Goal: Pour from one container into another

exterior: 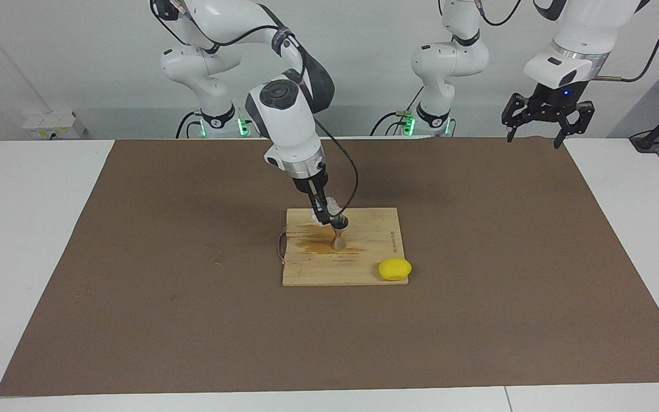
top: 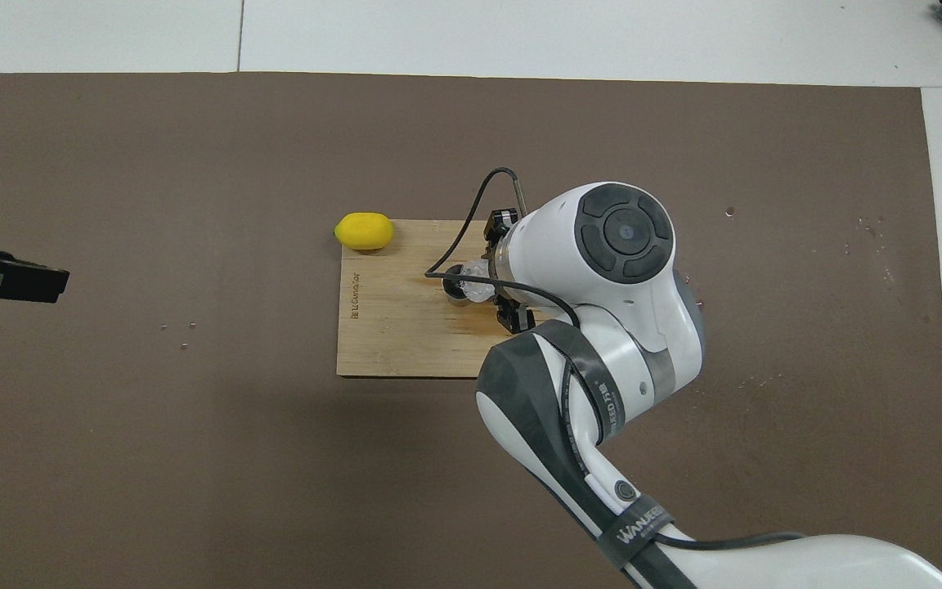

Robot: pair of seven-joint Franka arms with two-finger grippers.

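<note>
Your right hand (exterior: 325, 213) is clenched on the clear plastic cup (exterior: 331, 205), tipped over the mouth of the metal jigger (exterior: 338, 233), which stands upright on the wooden board (exterior: 364, 257) directly under that hand, in a brown stain. A yellow lemon (exterior: 394, 269) sits at the board's corner, well apart from the hand. From overhead, the arm's wrist covers most of the hand and cup; whether any liquid flows, you can't make out. Your left hand (exterior: 547, 120) moves slowly inward with fingers spread wide, holding nothing, above the desk's (exterior: 38, 229) edge.
</note>
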